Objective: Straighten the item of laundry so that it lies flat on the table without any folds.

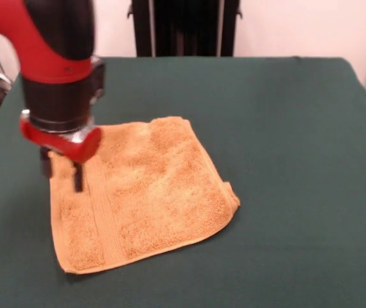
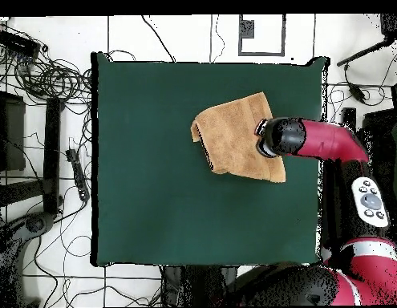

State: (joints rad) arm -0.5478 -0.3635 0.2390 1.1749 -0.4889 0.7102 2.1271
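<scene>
The orange-tan towel point(image 1: 148, 192) lies spread on the green table point(image 1: 286, 128), left of the middle in the front view. Its right corner is doubled over in a small fold. The woven border band runs down its left part. No tag shows. My gripper point(image 1: 61, 172) hangs over the towel's upper left corner, its two dark fingers point(image 1: 78, 177) apart and holding nothing, tips close to the cloth. In the overhead view the towel point(image 2: 229, 136) lies right of centre and the gripper point(image 2: 264, 138) sits over its right edge, mostly hidden by the arm's wrist.
The red and black arm point(image 2: 326, 140) reaches in from the table's right side in the overhead view. Cables and stands lie on the floor point(image 2: 41, 80) beyond the table's left edge. The arm's button pad sits off the right edge.
</scene>
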